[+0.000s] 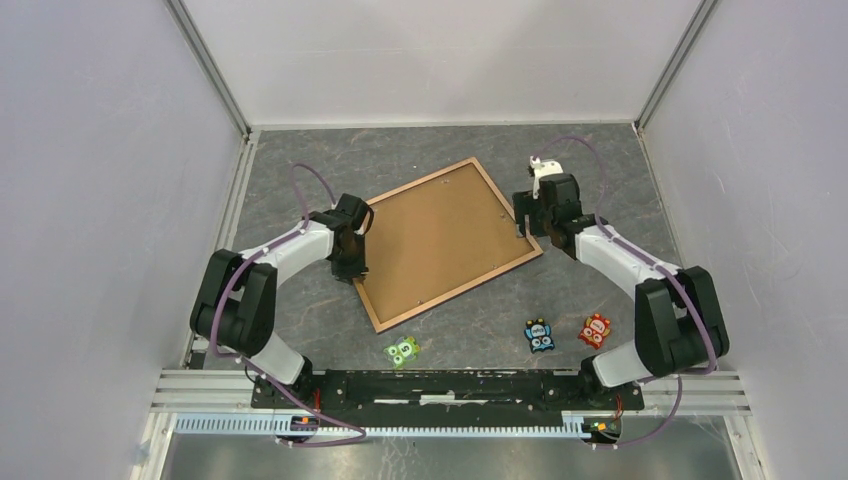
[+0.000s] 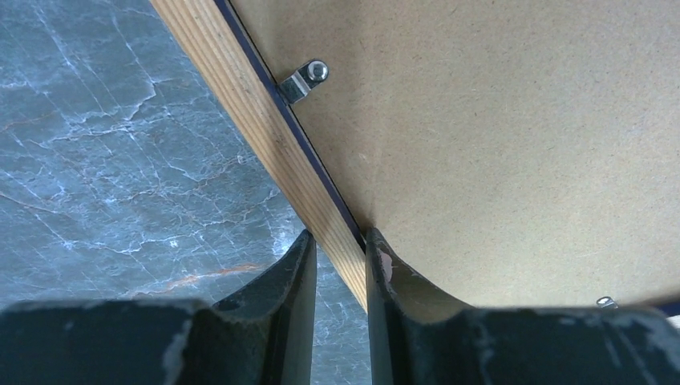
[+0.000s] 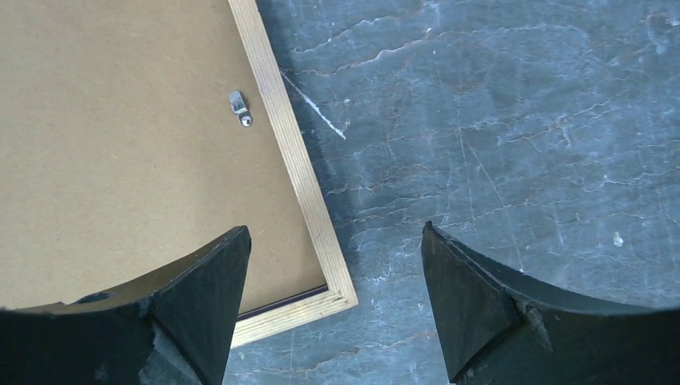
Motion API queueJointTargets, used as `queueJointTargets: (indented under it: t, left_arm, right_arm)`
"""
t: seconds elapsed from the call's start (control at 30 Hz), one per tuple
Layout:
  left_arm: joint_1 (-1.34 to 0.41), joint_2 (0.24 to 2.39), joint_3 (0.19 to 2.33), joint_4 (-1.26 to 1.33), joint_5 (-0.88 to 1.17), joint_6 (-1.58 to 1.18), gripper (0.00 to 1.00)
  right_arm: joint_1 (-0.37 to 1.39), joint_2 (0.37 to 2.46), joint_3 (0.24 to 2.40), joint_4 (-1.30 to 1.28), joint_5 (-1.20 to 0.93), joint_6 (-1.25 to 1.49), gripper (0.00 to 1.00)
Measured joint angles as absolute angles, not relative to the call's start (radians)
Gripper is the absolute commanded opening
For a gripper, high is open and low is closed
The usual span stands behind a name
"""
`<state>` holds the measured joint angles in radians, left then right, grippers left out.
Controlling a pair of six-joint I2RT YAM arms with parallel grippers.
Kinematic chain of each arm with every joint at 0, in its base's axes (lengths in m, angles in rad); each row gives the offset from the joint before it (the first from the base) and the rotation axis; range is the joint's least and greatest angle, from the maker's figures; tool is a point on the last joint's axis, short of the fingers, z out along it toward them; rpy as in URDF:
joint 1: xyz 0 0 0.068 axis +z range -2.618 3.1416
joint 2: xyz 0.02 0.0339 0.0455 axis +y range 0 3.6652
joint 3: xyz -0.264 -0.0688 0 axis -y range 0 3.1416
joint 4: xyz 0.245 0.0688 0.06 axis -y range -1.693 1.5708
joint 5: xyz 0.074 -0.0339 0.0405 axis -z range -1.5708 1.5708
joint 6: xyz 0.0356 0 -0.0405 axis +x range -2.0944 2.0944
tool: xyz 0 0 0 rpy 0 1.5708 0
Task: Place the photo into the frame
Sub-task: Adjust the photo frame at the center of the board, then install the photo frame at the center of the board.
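Top external view: the frame (image 1: 460,290) lies back-up and skewed on the grey surface (image 1: 300,170), with the brown backing board (image 1: 445,240) seated inside its light wood rails. The photo shows in no view, so whether it already sits under the board cannot be told; if it does, judging by the layout, little beyond fastening is left. The left tool (image 1: 355,268) is narrowed onto the frame's left rail, one finger outside, the other on the board's edge. The right tool (image 1: 520,228) stands wide and holds nothing, above the frame's right corner, one finger over the board, one over bare surface.
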<state>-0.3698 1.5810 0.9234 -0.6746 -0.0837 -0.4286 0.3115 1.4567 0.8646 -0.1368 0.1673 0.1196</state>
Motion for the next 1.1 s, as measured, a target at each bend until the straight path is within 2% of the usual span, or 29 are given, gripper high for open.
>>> queueJointTargets:
  t: [0.3, 0.73, 0.87, 1.1]
  left_arm:
    - [-0.368, 1.541, 0.888, -0.643, -0.074, -0.375, 0.02]
    - [-0.368, 1.517, 0.864, -0.639, -0.062, -0.352, 0.02]
    - [-0.368, 1.517, 0.864, -0.639, -0.061, -0.351, 0.02]
    - [-0.368, 1.517, 0.864, -0.639, -0.06, -0.351, 0.02]
  right_arm:
    - [0.292, 1.622, 0.916, -0.103, 0.052, 0.097, 0.82]
    - [0.292, 1.753, 0.996, -0.01, 0.02, 0.093, 0.73]
    - [0.292, 1.777, 0.996, -0.014, 0.019, 0.1, 0.73]
    - [0.293, 1.824, 1.045, -0.054, 0.018, 0.1, 0.63]
